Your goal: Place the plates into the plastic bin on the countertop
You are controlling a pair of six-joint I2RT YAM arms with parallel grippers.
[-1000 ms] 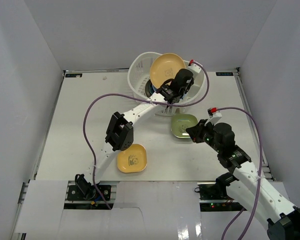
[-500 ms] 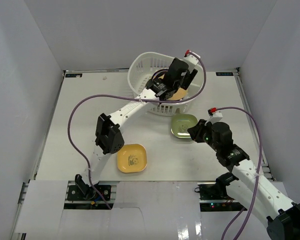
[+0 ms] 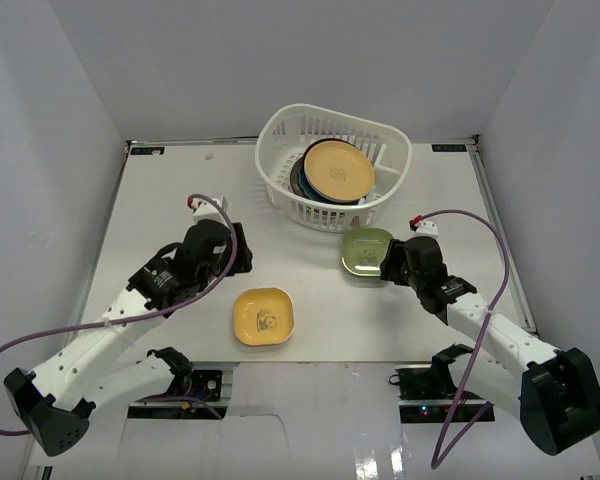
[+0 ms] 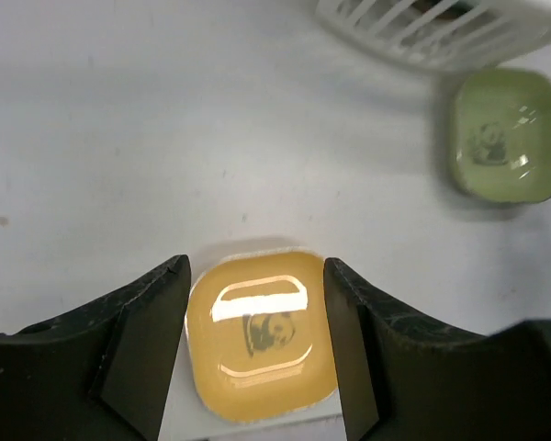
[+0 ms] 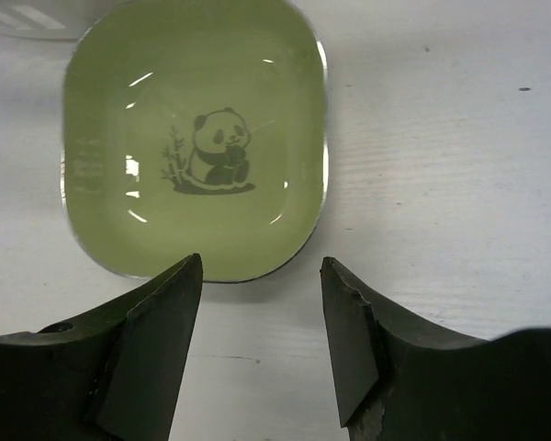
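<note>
On my feed I see plain pale walls (image 3: 50,100) closing in the left, back and right sides. Small dark labels (image 3: 148,151) sit at the two far corners, and white sheets (image 3: 310,410) lie flat across the near edge.

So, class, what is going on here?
Plates are being cleared into the white bin, which holds a stack topped by an orange-yellow plate. Two plates lie on the countertop: the open left gripper hovers at the yellow plate, the open right gripper at the green plate. Neither is gripped.
</note>
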